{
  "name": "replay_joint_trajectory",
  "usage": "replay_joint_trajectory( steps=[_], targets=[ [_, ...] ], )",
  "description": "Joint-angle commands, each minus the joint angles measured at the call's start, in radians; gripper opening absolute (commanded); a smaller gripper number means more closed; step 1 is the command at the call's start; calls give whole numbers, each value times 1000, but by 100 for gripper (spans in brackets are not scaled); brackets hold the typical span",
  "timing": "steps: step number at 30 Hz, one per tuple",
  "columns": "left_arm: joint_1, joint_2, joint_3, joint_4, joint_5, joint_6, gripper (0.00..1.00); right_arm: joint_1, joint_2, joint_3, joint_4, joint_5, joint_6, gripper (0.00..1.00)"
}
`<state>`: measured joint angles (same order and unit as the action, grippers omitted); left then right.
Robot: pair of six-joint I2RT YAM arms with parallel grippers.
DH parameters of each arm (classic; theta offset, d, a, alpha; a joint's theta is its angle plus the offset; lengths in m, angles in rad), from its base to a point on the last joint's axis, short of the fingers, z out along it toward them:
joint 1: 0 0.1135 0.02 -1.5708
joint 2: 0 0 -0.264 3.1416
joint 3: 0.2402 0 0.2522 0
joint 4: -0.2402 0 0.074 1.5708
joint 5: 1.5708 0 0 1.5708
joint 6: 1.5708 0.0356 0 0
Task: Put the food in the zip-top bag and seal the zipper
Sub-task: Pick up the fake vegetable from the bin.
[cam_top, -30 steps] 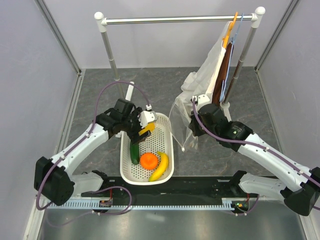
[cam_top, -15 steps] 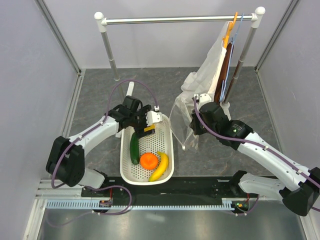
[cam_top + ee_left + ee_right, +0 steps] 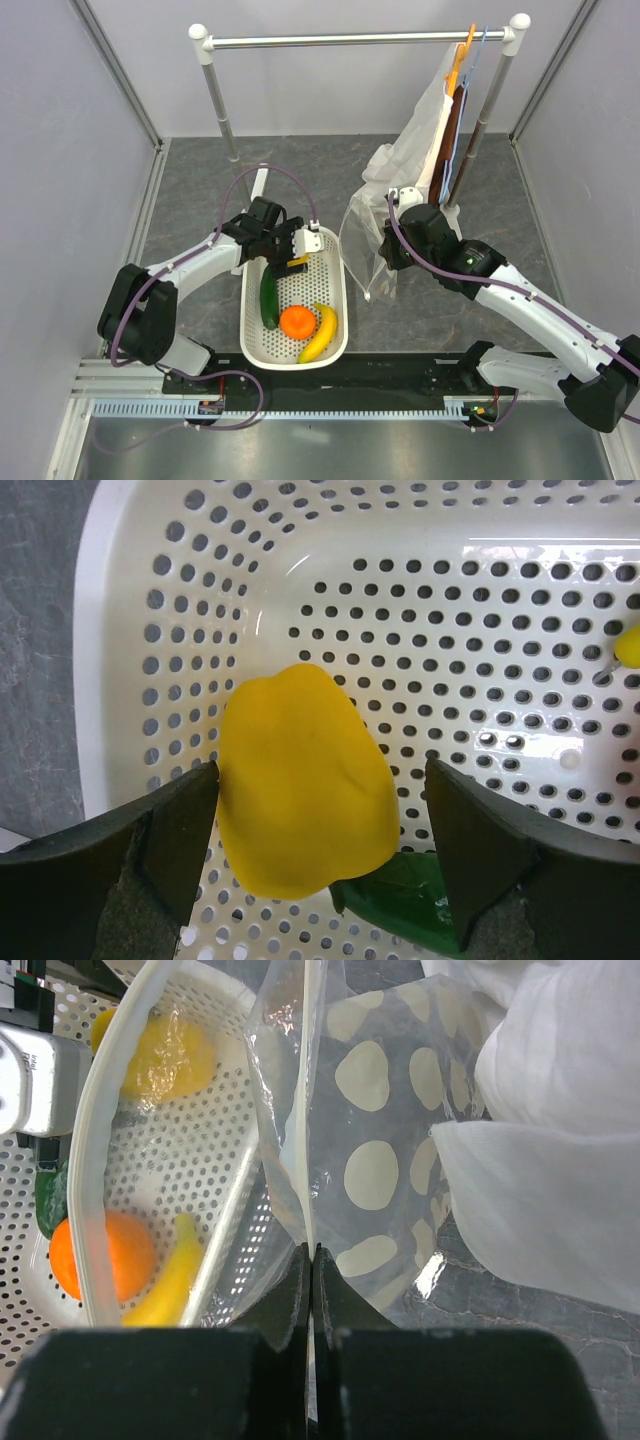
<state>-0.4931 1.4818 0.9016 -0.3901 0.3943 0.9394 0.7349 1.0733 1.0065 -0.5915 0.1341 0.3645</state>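
Centre of the top view, over the far end of a white perforated plastic basket (image 3: 343,300): left gripper (image 3: 299,255), spread wide. In its wrist view, straddling a yellow bell pepper (image 3: 300,800) inside the basket, one pad (image 3: 180,825) just beside it, the other apart. Lower in the basket: dark green cucumber (image 3: 269,298), round orange (image 3: 297,321), yellow banana (image 3: 320,333). Right of the basket, hanging: clear dotted zip-top bag (image 3: 360,245), pinched by the right gripper (image 3: 312,1258), pressed together on its narrow seal strip (image 3: 310,1140). Upper right, hanging just behind the bag: white cloth (image 3: 410,150).
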Motion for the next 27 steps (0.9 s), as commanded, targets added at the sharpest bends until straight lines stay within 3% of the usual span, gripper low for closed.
replay_joint_trajectory(
  steps=[1, 6, 16, 21, 27],
  targets=[
    [1, 21, -16, -10, -9, 45, 89, -5, -15, -2, 5, -1, 17, 0],
    [-1, 15, -18, -36, 5, 44, 79, -6, -10, 1, 5, -1, 14, 0],
    [-21, 31, -26, -70, -28, 21, 81, -6, 8, 0, 18, -11, 25, 0],
    [-21, -14, 39, -139, 3, -2, 66, -5, 13, 1, 10, -19, 42, 0],
    [-15, -199, 149, -190, 147, -171, 53, -5, 20, 27, 13, -25, 62, 0]
  ],
)
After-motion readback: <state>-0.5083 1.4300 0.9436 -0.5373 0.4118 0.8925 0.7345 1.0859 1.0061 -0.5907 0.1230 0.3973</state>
